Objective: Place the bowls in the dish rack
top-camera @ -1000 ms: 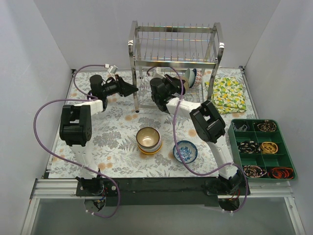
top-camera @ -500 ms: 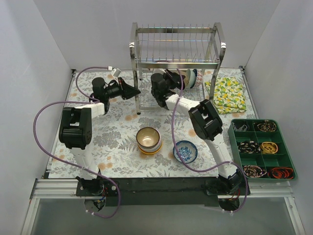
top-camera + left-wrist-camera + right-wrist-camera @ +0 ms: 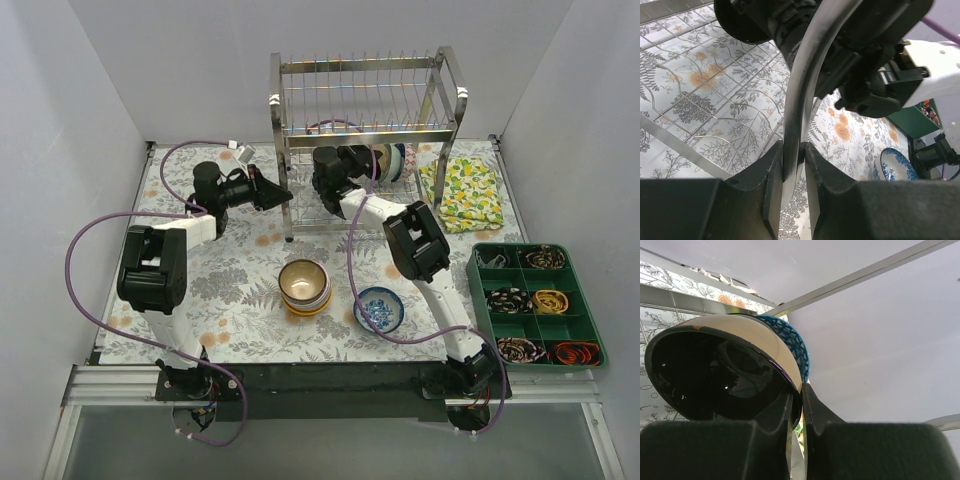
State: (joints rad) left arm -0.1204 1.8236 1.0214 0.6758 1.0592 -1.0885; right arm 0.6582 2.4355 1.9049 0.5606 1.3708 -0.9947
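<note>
Brown bowl (image 3: 725, 365) rim in right hand (image 3: 797, 396), left hand (image 3: 792, 151) clamping rack (image 3: 799, 95)

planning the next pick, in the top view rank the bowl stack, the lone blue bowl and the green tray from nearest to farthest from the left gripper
From the left gripper:
1. bowl stack, mid-table, toward the arm bases
2. blue bowl, right of the stack
3. green tray, at the far right edge

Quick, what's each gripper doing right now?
Left gripper: closed on a post of the dish rack.
Right gripper: closed on the rim of the brown bowl.
</note>
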